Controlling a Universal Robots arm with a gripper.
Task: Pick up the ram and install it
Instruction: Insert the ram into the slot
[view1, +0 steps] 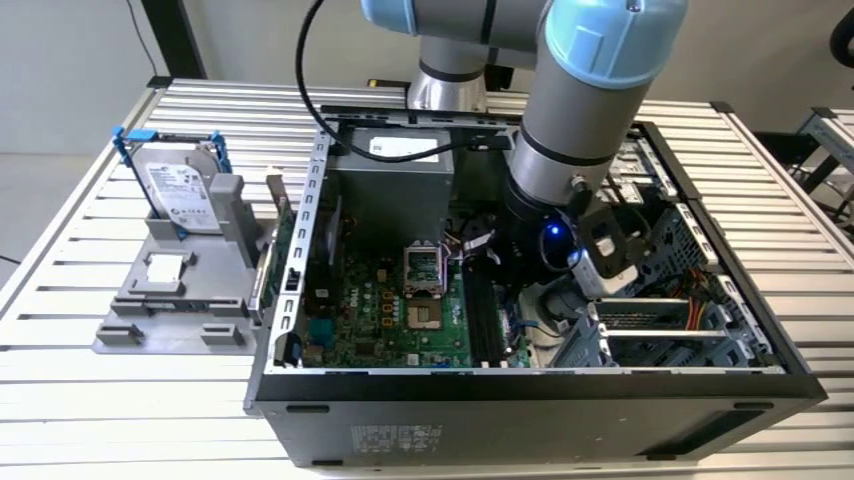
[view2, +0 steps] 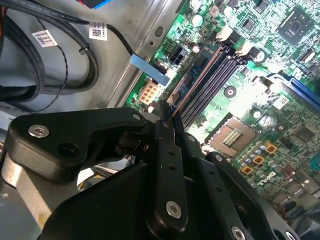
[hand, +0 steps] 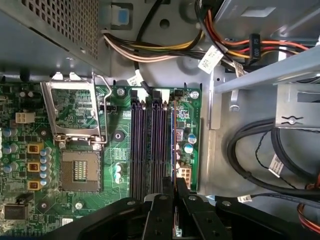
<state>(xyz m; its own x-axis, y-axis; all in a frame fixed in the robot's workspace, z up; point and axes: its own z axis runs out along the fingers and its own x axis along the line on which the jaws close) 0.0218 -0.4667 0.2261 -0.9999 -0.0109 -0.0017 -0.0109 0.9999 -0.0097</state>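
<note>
The ram (hand: 173, 145) is a thin dark blue stick seen edge-on, running along the black slot nearest the motherboard's edge. My gripper (hand: 175, 192) is shut on its near end, a black finger on each side. In the second wrist view the fingertips (view2: 161, 112) meet on the stick's edge, and the ram (view2: 197, 70) stretches away over the row of slots (view2: 212, 80). I cannot tell whether the ram is seated in the slot or just above it. In the exterior view the arm's wrist (view1: 550, 240) reaches down into the open computer case (view1: 534, 385).
Beside the slots (hand: 145, 145) lie the bare processor socket (hand: 80, 172) and its raised metal frame (hand: 75, 112). Cable bundles (hand: 165, 47) and a metal drive cage (hand: 280, 75) crowd the other side. A hard drive in a blue frame (view1: 180, 195) stands outside the case.
</note>
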